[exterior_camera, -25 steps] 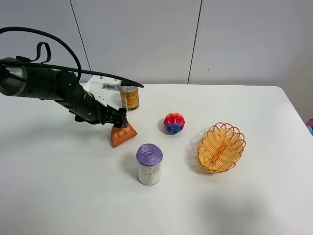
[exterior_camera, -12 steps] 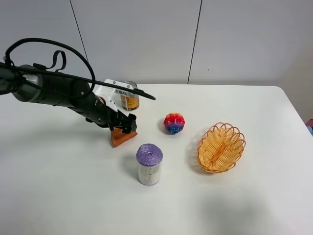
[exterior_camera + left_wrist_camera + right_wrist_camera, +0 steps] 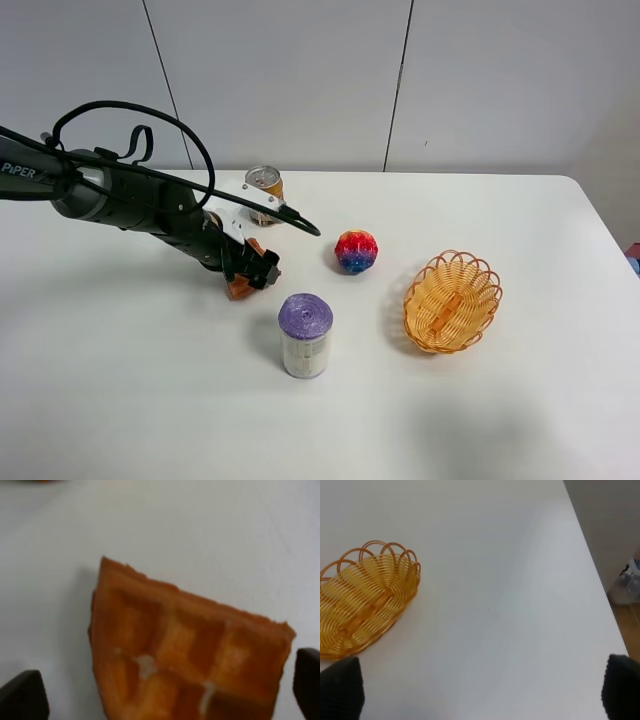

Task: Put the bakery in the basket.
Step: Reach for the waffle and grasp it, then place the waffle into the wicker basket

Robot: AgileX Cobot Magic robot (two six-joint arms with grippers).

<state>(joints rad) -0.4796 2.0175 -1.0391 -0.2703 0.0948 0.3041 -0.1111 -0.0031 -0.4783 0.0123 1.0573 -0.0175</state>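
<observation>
All items rest on the bench (image 3: 150,390). In the exterior high view, the bakery (image 3: 237,289) lies left of centre, directly under the left tool (image 3: 258,268) — in the left wrist view it sits between the two fingertips (image 3: 22,700). The can (image 3: 264,186) stands behind the bakery, near the rear edge of the bench. The ball (image 3: 356,251) lies to the right of the bakery, apart from it. The capped container (image 3: 305,336) stands in front of both. The basket (image 3: 452,301) lies furthest right — well apart from the bakery, near the ball.
</observation>
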